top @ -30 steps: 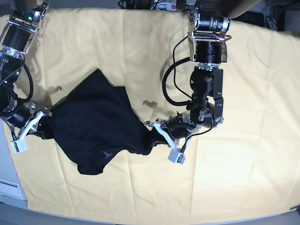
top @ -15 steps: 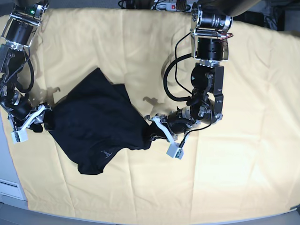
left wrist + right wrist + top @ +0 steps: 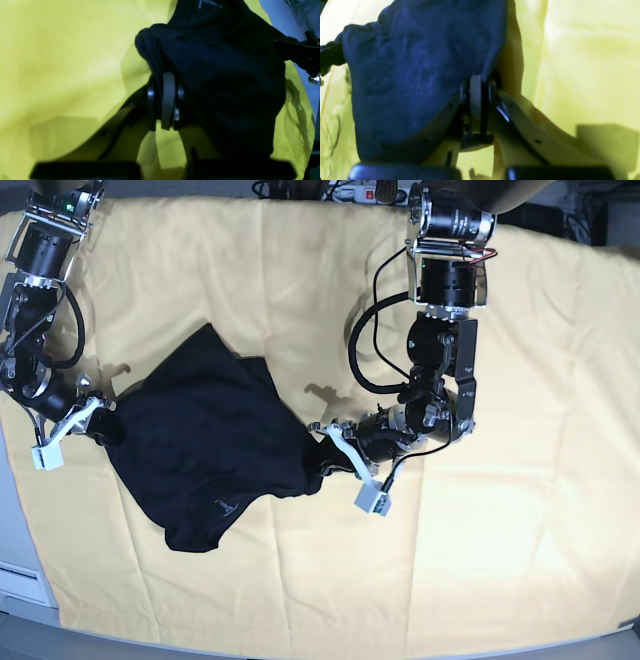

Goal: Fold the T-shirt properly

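Note:
The black T-shirt lies crumpled on the left half of the yellow table cloth, with a tiny pale logo near its front edge. My left gripper is shut on the shirt's right edge. In the left wrist view the dark cloth bunches over the closed fingertips. My right gripper sits at the shirt's left edge. In the right wrist view its jaws stand together, and the edge of the cloth meets their tip.
The yellow cloth covers the whole table and is wrinkled around the shirt. Both arm bases and cables stand along the far edge. The table's left edge is close to the right gripper.
My right gripper has moved toward the back along the shirt's left edge, and that corner has moved with it. The left gripper has shifted slightly left, still holding the right edge.

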{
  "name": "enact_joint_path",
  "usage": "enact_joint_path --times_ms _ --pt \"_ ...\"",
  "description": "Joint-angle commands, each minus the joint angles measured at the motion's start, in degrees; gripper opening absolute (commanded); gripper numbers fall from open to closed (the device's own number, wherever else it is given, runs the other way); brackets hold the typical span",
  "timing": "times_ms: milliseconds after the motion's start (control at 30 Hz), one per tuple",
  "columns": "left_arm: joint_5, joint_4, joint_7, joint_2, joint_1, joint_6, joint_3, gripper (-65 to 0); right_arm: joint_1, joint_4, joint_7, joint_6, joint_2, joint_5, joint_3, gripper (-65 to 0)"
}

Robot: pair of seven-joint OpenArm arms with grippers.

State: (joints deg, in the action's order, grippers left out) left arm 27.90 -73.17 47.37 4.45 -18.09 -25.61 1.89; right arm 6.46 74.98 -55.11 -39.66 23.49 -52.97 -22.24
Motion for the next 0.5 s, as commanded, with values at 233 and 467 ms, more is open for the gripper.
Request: enact_joint_path --times_ms 233,467 --pt "1.3 -0.9 -4.1 0.3 -2.7 -2.3 -0.1 -65.0 0.7 1.2 -3.7 -0.3 1.2 -2.3 -0.7 -65.0" --pt "1.2 -0.9 -4.0 0.3 -3.7 -2.3 -0.1 -65.0 -0.7 6.6 -9.9 -0.3 1.2 -9.4 -8.0 -65.0"
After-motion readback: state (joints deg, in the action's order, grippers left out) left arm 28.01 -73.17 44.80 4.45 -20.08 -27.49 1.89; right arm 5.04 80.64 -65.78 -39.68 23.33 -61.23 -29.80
